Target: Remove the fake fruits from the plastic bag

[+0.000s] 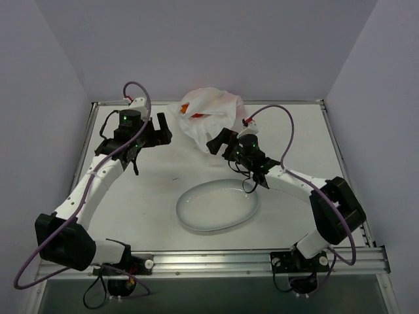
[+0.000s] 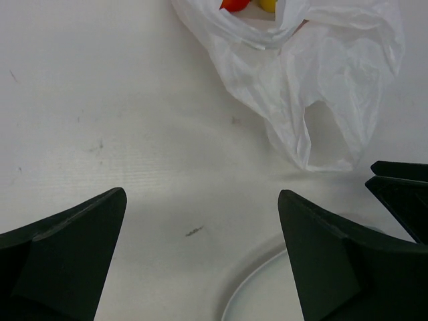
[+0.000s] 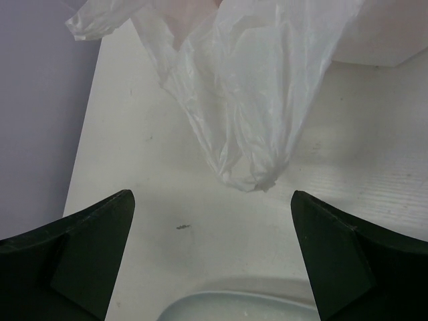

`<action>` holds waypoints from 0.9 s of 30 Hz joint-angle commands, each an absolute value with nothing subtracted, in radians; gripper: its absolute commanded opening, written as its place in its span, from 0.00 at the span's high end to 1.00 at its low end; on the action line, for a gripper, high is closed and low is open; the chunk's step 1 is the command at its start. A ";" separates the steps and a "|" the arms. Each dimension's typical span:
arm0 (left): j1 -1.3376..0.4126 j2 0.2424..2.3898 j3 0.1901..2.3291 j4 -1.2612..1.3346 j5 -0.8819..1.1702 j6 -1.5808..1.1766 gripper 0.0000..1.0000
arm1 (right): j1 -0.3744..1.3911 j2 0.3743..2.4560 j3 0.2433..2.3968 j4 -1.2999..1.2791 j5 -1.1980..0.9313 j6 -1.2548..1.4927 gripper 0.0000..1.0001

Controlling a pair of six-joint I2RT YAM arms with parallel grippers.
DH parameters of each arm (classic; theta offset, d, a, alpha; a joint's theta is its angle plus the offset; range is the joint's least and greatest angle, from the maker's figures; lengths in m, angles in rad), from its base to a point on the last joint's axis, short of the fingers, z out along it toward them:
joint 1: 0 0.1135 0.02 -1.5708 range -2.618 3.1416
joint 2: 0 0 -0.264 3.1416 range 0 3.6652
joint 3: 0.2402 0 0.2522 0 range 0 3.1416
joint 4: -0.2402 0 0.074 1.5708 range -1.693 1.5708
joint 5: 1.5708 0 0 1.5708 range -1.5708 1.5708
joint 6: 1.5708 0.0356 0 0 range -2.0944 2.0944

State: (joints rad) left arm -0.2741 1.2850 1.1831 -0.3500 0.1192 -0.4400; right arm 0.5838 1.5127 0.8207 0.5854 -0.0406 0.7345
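Plastic bag (image 1: 211,116) of fake fruits (image 2: 233,4) between left claw (image 2: 202,199) and right claw (image 3: 212,195), both wide open.

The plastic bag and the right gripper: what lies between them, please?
Nothing but bare table separates the right gripper from the plastic bag, as the right wrist view shows.

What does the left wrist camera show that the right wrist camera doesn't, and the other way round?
Left wrist only: red and yellow fake fruits at the mouth of the plastic bag, plus black fingers of the right gripper. Right wrist only: the bag's twisted tip and the purple wall. Both: the bag, the plate rim, a dark mark on the table, and each camera's own open jaws.
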 commanded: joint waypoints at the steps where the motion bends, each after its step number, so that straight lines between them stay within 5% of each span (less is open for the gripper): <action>1: -0.284 1.374 1.262 -0.227 0.133 -0.289 0.04 | 0.586 1.577 0.910 0.661 0.032 0.719 0.01; 9: -0.290 1.601 1.461 -0.259 0.241 -0.088 0.06 | 0.555 1.689 0.992 0.614 0.069 0.689 0.00; 19: -0.310 1.873 1.800 -0.368 0.164 0.095 0.06 | 0.500 1.807 1.065 0.641 -0.135 0.675 0.02; 24: -0.325 1.971 1.905 -0.410 0.143 0.150 0.06 | 0.485 1.856 1.094 0.655 -0.147 0.672 0.16; 27: -0.325 2.008 1.928 -0.391 0.156 0.138 0.06 | 0.477 1.871 1.120 0.650 -0.166 0.658 0.42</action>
